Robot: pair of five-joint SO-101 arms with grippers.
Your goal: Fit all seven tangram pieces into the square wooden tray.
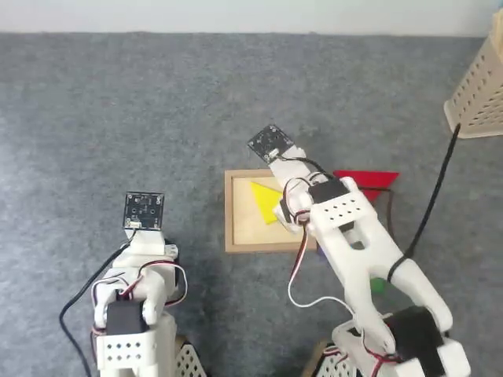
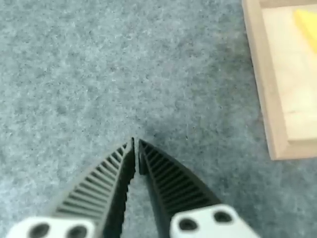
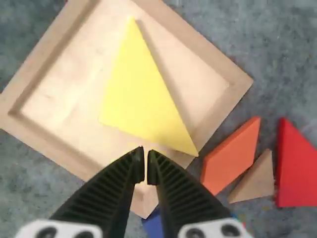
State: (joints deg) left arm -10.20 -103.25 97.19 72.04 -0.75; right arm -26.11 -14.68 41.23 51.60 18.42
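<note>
Judging by one yellow triangle point(image 3: 141, 106) lying in the tray point(image 3: 210, 57) and the orange piece point(image 3: 232, 156), tan piece point(image 3: 255, 178) and red piece point(image 3: 296, 168) waiting beside it, most remains; left gripper point(image 2: 135, 144) and right gripper point(image 3: 146, 151) are pressed together, empty.

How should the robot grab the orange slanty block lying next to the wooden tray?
Come straight down from above, since the orange parallelogram block lies flat on the grey carpet. Pinch across its two long parallel edges, the narrowest span. The tan wooden triangle sits close beside one of those edges, so the right claw likely has little room on that side.
</note>
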